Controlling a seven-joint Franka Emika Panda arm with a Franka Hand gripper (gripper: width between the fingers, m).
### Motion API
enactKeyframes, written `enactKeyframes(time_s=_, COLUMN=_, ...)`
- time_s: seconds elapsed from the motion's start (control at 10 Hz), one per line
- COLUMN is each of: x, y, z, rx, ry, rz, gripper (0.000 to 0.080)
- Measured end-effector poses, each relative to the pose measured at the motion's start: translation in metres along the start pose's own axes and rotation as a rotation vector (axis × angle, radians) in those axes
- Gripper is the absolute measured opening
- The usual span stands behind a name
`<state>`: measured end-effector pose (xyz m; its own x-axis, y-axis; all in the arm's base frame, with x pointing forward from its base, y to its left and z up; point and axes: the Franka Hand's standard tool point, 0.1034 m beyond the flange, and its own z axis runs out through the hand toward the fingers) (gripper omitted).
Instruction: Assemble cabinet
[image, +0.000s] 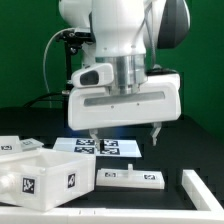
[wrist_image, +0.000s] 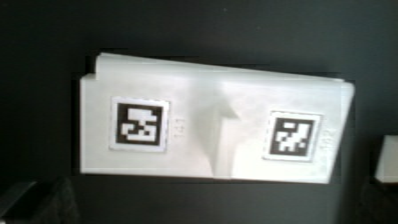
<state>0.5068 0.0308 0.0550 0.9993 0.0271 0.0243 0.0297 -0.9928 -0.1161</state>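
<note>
Running off frame, the cabinet shows only partly.

low exterior view faces arm; close wrist view probably shares panel.

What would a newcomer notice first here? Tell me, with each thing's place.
The robot's wide white hand hangs open mid-frame in the exterior view, over a small white panel with two black-and-white tags; that panel fills the wrist view. The big white box sits at the exterior view's left, and the marker board lies flat behind the hand.
</note>
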Motion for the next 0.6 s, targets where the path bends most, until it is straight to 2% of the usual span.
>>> enactKeyframes(time_s=0.4, x=-0.002, y=-0.006, z=0.034, rx=-0.012, ry=0.030, rz=0.035, gripper=0.0796)
enactKeyframes(time_s=0.5, x=-0.003, y=-0.004, z=0.039, rx=-0.014, ry=0.030, rz=0.037, gripper=0.0796)
enactKeyframes(time_s=0.6, x=-0.003, y=-0.005, z=0.039, rx=-0.014, ry=0.030, rz=0.036, gripper=0.0796)
